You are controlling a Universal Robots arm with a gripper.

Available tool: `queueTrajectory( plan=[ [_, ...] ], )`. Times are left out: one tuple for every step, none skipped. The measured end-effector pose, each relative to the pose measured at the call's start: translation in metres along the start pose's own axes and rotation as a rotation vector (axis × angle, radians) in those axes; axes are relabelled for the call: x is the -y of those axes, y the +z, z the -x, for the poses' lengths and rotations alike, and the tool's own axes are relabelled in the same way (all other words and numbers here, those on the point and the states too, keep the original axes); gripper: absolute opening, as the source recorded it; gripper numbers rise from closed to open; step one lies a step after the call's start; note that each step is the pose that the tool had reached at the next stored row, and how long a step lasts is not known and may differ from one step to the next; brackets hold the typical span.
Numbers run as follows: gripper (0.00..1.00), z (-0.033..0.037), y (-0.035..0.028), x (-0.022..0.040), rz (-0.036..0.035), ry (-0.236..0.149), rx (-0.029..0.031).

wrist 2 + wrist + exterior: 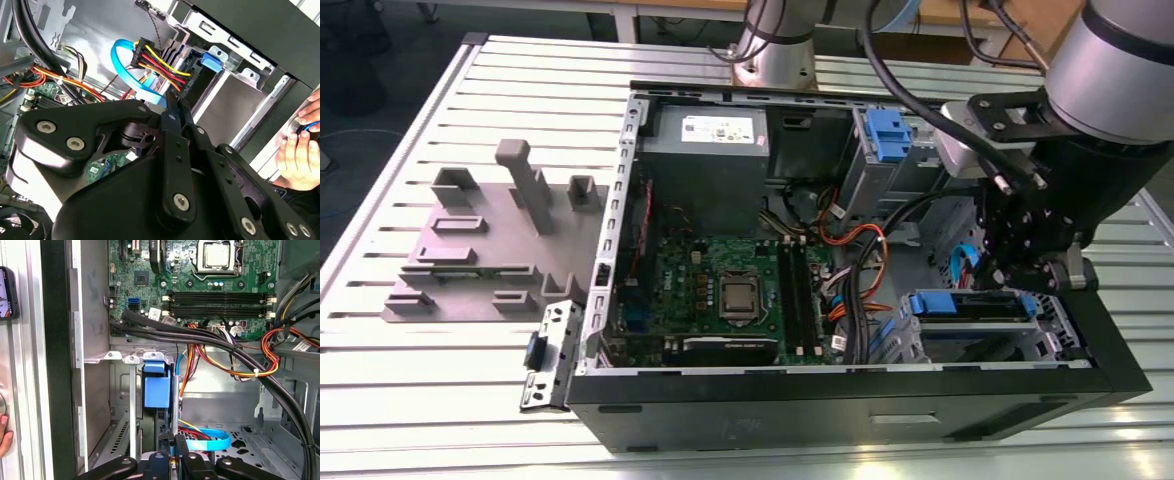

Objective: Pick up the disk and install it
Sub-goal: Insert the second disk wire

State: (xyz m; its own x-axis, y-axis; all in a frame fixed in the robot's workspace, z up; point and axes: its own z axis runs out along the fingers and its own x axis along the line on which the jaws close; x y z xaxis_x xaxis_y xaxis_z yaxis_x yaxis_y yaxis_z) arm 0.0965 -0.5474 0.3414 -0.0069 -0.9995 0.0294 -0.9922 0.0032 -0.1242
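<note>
Disk (pixel 970 303): blue caddy face, slotted in drive cage (pixel 987 328) at the exterior view's right, near corner. Claw (pixel 173 102) pinched together just beside; blue cable (pixel 215 444), power wires (pixel 160 62) crowding.

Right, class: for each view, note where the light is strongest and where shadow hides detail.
Exterior view: glare washes the slatted table pale. First wrist view: the motherboard is evenly lit; the bay around the blue caddy falls dark. Second wrist view: the gripper is a dark mass against bright metal.
</note>
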Motion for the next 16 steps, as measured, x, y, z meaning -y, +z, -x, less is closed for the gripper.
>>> queueTrajectory(
  plan=[
    [0.16,-0.0004,0.0002,-0.0002,-0.0001,0.000,-0.0002],
    [0.16,-0.0010,0.0003,-0.0004,0.0000,0.001,-0.0003],
    [0.16,-0.0017,0.0006,-0.0006,-0.0001,0.001,-0.0003],
    [0.16,-0.0023,0.0010,-0.0007,0.0000,0.001,-0.0003],
    [0.16,-0.0028,0.0016,-0.0008,-0.0001,0.002,-0.0003],
    [0.16,-0.0032,0.0022,-0.0009,-0.0001,0.002,-0.0001],
    [0.16,-0.0035,0.0028,-0.0009,-0.0001,0.002,-0.0001],
    [0.16,-0.0038,0.0033,-0.0009,-0.0001,0.002,-0.0002],
    [0.16,-0.0040,0.0037,-0.0010,-0.0001,0.002,-0.0003],
    [0.16,-0.0041,0.0041,-0.0011,-0.0001,0.002,-0.0004],
    [0.16,-0.0042,0.0044,-0.0011,-0.0001,0.002,-0.0005],
    [0.16,-0.0043,0.0047,-0.0011,-0.0001,0.002,-0.0005],
    [0.16,-0.0044,0.0051,-0.0011,-0.0001,0.002,-0.0003],
    [0.16,-0.0045,0.0053,-0.0012,-0.0001,0.002,-0.0003],
    [0.16,-0.0046,0.0055,-0.0012,-0.0001,0.002,-0.0003],
    [0.16,-0.0046,0.0057,-0.0012,-0.0001,0.002,-0.0004]
  ],
)
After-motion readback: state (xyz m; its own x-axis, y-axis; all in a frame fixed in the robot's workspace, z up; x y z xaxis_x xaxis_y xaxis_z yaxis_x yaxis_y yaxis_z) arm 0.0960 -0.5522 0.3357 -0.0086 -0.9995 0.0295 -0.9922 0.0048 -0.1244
